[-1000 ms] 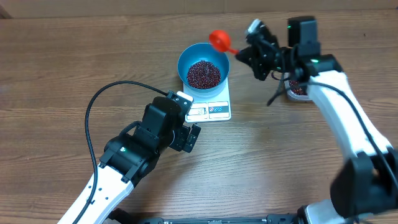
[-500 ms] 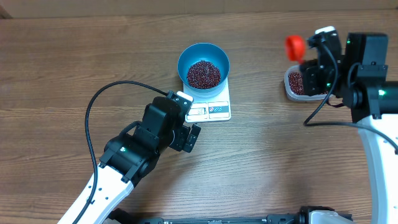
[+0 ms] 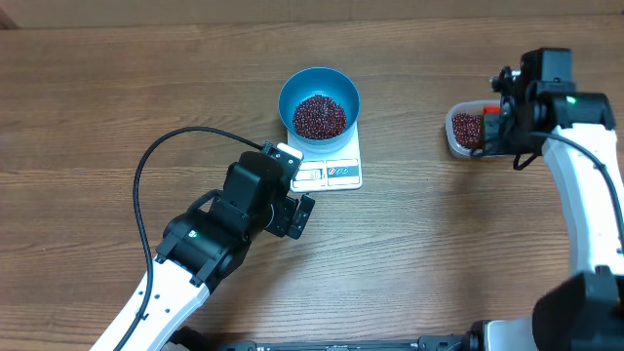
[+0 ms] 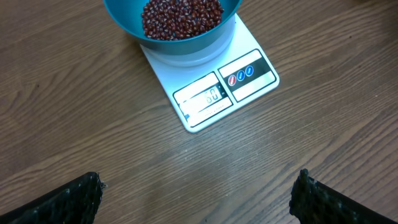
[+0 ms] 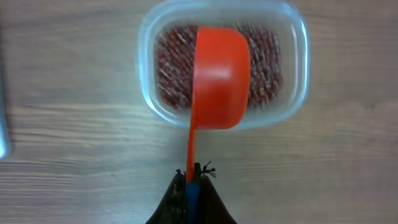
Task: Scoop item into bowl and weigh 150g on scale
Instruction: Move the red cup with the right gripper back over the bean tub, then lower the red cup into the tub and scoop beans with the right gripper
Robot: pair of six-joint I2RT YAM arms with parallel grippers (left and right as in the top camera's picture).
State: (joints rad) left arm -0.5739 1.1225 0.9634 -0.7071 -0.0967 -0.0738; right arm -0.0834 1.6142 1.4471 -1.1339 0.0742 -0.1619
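Since the earlier frames the right gripper (image 3: 497, 127) has carried the red scoop (image 5: 217, 78) from the bowl's far rim to the clear tub (image 5: 298, 68), which sits well to the right of the scale (image 3: 331, 174). The left arm has not moved.

Right jaws are fully closed on the scoop's thin handle, with its cup poised over the tub's beans (image 5: 267, 56), probably for another load. No beans show on the cup.

The bowl (image 3: 285, 97) sits on the far half of the scale and holds a heap of beans (image 3: 320, 115). This leaves the display (image 4: 205, 96) uncovered, with its digits in view.

The left gripper (image 4: 196, 186) hangs just in front of the scale, jaws spread wide and empty, apparently so its camera can watch the display.
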